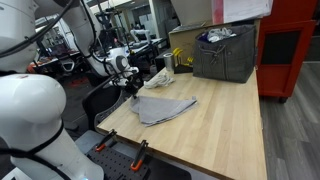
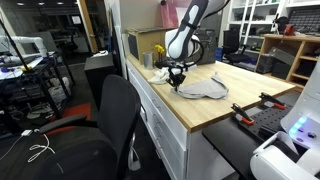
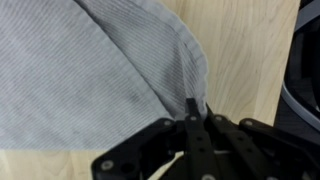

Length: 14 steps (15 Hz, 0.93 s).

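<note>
A grey cloth (image 1: 163, 107) lies mostly flat on the wooden table (image 1: 225, 125); it also shows in an exterior view (image 2: 203, 90). My gripper (image 1: 133, 84) is at the cloth's corner near the table's edge, seen too in an exterior view (image 2: 177, 79). In the wrist view the fingers (image 3: 190, 108) are pressed together on the hem of the grey cloth (image 3: 90, 70), pinching its edge just above the wood.
A dark grey bin (image 1: 225, 53) with things in it stands at the table's back. A crumpled bag (image 1: 160, 76) lies near the gripper. A black office chair (image 2: 100, 130) stands beside the table. Orange-handled clamps (image 1: 138, 155) sit on the black mount in front of the table.
</note>
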Each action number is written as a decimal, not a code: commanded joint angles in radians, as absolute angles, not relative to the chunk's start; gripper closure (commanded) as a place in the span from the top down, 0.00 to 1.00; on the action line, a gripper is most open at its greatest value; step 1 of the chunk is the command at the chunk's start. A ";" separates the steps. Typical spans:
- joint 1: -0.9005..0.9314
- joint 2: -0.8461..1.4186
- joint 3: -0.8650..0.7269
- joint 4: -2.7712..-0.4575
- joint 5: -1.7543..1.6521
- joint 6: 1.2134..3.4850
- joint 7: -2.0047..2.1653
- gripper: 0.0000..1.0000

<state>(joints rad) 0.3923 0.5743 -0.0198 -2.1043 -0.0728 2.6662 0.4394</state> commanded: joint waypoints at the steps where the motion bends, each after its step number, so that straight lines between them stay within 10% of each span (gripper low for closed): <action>1: 0.343 0.504 -0.043 -2.154 -0.078 2.659 0.414 0.01; 14: 0.234 0.512 -0.221 -2.160 -0.163 2.652 0.434 0.01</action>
